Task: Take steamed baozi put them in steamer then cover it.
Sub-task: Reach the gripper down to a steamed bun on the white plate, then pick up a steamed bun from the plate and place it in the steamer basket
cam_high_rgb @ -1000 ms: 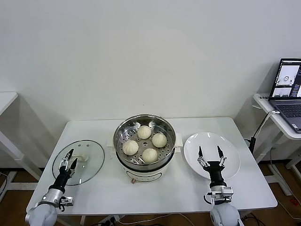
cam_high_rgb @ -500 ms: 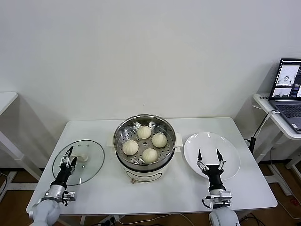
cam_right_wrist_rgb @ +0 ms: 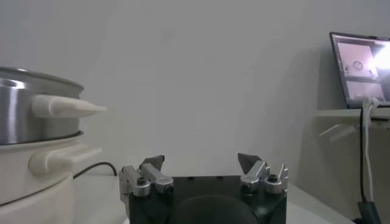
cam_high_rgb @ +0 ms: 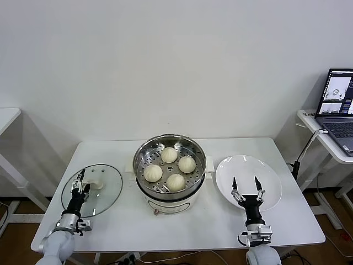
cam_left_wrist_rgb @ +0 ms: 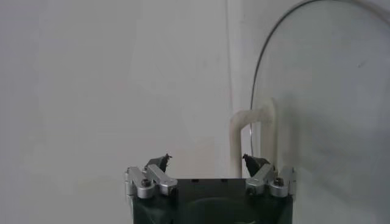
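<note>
Both arms have stayed near the lower frame edge. Your left gripper (cam_high_rgb: 80, 183), open and empty, hovers over the cover (cam_high_rgb: 92, 189) at lower left. Four steamed baozi (cam_high_rgb: 169, 155) sit in the steamer (cam_high_rgb: 170, 165) at centre. A misaligned grasp could slip off the handle (cam_left_wrist_rgb: 251, 135). The right gripper (cam_high_rgb: 245, 190), open, idles over the plate (cam_high_rgb: 248, 179).

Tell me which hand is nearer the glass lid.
Left. The left hand hovers open over the lid lying left of the steamer, close to its handle. The right hand is open over the white plate, across the steamer.
</note>
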`<state>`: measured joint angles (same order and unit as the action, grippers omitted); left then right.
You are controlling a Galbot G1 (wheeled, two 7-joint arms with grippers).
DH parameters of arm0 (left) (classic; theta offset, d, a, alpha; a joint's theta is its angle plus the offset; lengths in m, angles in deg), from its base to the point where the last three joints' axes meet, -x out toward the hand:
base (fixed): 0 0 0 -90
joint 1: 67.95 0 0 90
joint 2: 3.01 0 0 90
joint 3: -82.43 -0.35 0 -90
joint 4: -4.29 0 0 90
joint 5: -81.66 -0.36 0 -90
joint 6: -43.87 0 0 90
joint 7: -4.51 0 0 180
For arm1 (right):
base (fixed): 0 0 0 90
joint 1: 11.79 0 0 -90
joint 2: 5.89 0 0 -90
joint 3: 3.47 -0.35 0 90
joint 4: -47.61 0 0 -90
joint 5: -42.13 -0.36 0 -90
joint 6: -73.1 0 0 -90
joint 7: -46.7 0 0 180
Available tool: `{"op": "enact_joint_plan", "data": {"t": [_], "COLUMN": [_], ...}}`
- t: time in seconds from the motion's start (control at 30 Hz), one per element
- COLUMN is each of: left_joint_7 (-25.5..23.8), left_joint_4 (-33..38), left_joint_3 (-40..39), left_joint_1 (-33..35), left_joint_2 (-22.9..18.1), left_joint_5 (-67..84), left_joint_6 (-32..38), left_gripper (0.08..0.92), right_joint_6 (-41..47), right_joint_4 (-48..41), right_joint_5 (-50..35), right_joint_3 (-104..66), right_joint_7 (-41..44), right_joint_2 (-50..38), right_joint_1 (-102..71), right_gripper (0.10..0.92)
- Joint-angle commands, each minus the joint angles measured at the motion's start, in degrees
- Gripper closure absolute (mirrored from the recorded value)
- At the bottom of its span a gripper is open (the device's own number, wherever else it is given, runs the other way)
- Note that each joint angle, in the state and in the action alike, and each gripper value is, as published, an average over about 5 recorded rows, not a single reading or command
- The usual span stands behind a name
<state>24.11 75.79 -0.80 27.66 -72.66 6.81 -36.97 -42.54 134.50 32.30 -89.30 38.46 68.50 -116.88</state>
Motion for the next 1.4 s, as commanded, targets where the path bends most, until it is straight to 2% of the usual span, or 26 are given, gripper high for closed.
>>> {"op": "enact_joint_plan", "data": {"t": [0.03, 0.27, 0.37, 0.97, 1.03, 1.13, 1.4], "left_joint_7": [-0.5, -0.9, -1.1, -1.2, -1.2, -1.8, -6.6], "left_joint_4": [-1.4, -1.8, -2.2, -0.5, 2.0, 9.0, 35.0], "left_joint_3": [-0.2, -0.3, -0.3, 0.5, 1.0, 2.3, 9.5], "left_joint_1": [-1.0, -1.2, -1.3, -0.8, -0.1, 2.1, 9.0], "left_joint_2": [-0.4, -0.6, -0.6, -0.9, -0.5, 0.9, 5.0], "left_joint_5": [-0.2, -1.3, -1.8, -2.8, -1.5, 1.9, 11.7], "left_joint_6": [-0.5, -0.2, -0.2, 0.4, 0.3, -0.9, -6.2], "left_gripper": [0.177, 0.186, 0.239, 0.759, 0.797, 0.812, 0.812], "right_joint_6": [-0.1, -0.1, -0.1, -0.1, -0.1, -0.3, -0.5], "right_joint_4": [0.2, 0.2, 0.4, 0.7, 0.7, 0.8, 1.0], "right_joint_5": [0.2, 0.3, 0.3, 0.8, 0.9, 1.1, 1.3], "right_joint_3": [-0.2, -0.3, -0.3, 0.0, 0.1, 0.0, -0.3], "right_joint_7": [0.0, 0.0, -0.1, -0.2, -0.2, -0.2, -0.1], "right_joint_2": [0.2, 0.4, 0.4, 0.7, 0.8, 1.0, 1.1], "right_joint_1": [-0.1, -0.1, 0.1, 0.4, 0.4, 0.4, 0.3], "right_gripper": [0.203, 0.203, 0.203, 0.203, 0.203, 0.203, 0.203]}}
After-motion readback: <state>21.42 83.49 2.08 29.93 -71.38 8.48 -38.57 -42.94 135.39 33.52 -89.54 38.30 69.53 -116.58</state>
